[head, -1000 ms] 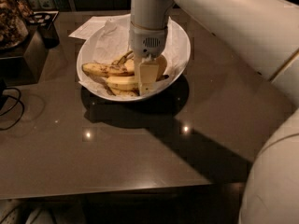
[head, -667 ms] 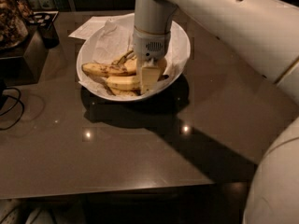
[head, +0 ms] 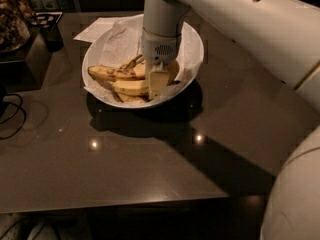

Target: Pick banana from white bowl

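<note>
So the gripper [head: 159,84] was down inside the white bowl [head: 196,44], right over the pile of fruit and at the right end of the plump yellow banana [head: 129,87]. It was closed, but I honestly couldn't tell whether it had hold of anything. The banana lay in the bowl on the crinkled paper [head: 120,39], beside a thinner speckled banana [head: 105,73]. My read: approach done, lift-out not yet.

Arm [head: 240,19] in from 2 o'clock, wrist [head: 161,29] turned vertical, gripper [head: 159,85] pointing straight down, just off view centre toward 11 o'clock. Bulky white body segment [head: 295,194] filling 5 o'clock corner.
</note>
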